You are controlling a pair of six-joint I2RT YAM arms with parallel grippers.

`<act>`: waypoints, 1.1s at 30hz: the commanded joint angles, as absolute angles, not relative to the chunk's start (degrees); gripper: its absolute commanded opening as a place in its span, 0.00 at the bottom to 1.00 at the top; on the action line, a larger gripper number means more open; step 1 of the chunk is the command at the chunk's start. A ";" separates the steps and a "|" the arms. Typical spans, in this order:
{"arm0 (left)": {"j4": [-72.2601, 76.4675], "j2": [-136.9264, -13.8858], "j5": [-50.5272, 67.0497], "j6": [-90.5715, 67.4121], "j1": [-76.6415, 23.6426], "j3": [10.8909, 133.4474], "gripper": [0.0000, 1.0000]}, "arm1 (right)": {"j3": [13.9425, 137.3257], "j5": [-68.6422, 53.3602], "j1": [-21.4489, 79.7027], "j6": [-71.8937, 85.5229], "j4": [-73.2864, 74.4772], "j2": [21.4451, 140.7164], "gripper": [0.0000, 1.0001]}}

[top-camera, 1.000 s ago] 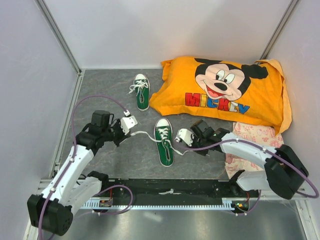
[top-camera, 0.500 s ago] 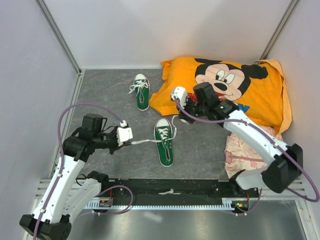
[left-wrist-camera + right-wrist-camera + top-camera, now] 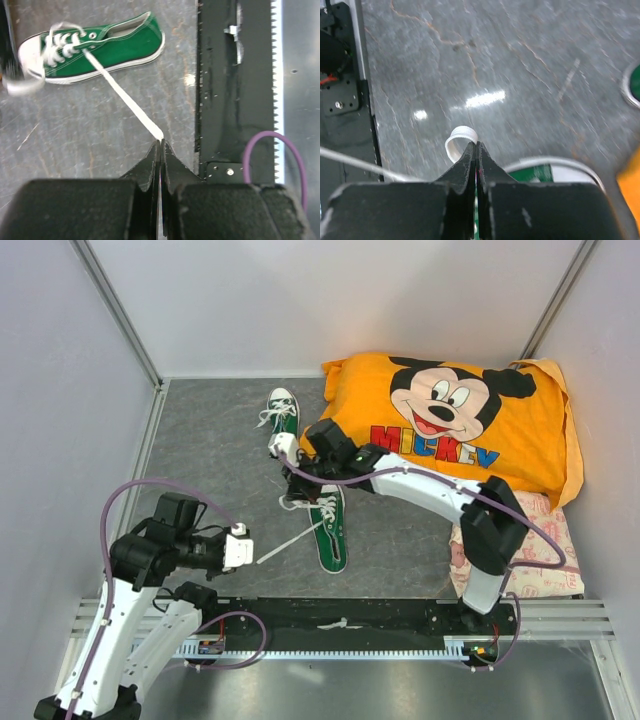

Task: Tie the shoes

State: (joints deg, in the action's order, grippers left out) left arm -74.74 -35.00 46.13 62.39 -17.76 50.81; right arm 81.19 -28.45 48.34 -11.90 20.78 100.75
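Two green sneakers lie on the grey floor. The near shoe (image 3: 330,528) points away from the arms, and its white lace (image 3: 285,540) runs taut to my left gripper (image 3: 243,548), which is shut on the lace end at the near left. In the left wrist view the lace (image 3: 125,97) stretches from the shoe (image 3: 110,45) to my gripper (image 3: 160,144). My right gripper (image 3: 284,448) hovers between the two shoes, shut on the other lace. That lace curls as a small loop (image 3: 459,140) at the gripper (image 3: 476,146). The far shoe (image 3: 283,412) has loose laces.
The orange Mickey Mouse pillow (image 3: 450,425) fills the back right, with a pink patterned cloth (image 3: 535,545) at its near side. The black base rail (image 3: 340,615) runs along the near edge. White walls close in the left, back and right.
My left gripper has pulled back toward the near left, drawing its lace taut. My right gripper has swung left from over the pillow's edge, past the near shoe's toe, carrying the other lace.
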 commanded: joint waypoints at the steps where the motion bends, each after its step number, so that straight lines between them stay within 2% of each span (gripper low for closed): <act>1: -77.96 -35.07 51.06 65.21 -17.93 49.48 0.02 | 84.90 -29.35 51.76 -7.56 13.10 106.33 0.00; 7: -77.96 -34.98 51.07 66.62 -17.93 47.99 0.01 | 86.40 -30.67 54.40 -5.98 11.60 113.72 0.00; 8: -77.96 -35.07 50.98 66.88 -17.93 47.73 0.02 | 86.40 -30.85 54.67 -5.89 11.69 114.69 0.03; 11: -78.05 -34.98 50.80 67.94 -18.02 47.29 0.02 | 86.74 -32.60 55.02 -5.10 12.48 115.31 0.31; 12: -78.05 -34.98 50.80 68.64 -18.02 47.20 0.02 | 87.10 -32.96 55.02 -4.84 13.09 115.14 0.50; 14: -77.70 -34.89 50.54 69.08 -18.02 47.11 0.01 | 88.76 -32.96 54.50 -4.22 15.46 113.83 0.62; 15: -76.65 -34.63 50.62 69.08 -17.93 47.20 0.02 | 89.55 -32.96 54.14 -3.87 16.25 113.12 0.73; 20: -71.73 -35.68 51.41 67.42 -18.02 48.77 0.02 | 92.54 -36.56 48.35 -1.93 20.12 107.07 0.93; 28: -60.21 -46.66 53.26 63.98 -18.54 53.78 0.02 | 90.27 -39.72 39.47 -7.03 28.12 99.76 0.97; 32: -58.54 -49.22 54.58 63.28 -19.68 53.62 0.02 | 89.12 -45.60 39.99 -4.68 26.73 100.19 0.82; 33: -58.54 -48.78 54.58 63.19 -19.95 53.27 0.02 | 89.38 -46.66 40.60 -3.79 25.94 100.72 0.82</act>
State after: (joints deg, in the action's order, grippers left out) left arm -62.17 -49.10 51.31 65.19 -18.70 52.23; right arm 89.76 -39.33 38.26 -5.45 25.52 99.92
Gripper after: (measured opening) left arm 0.022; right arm 0.841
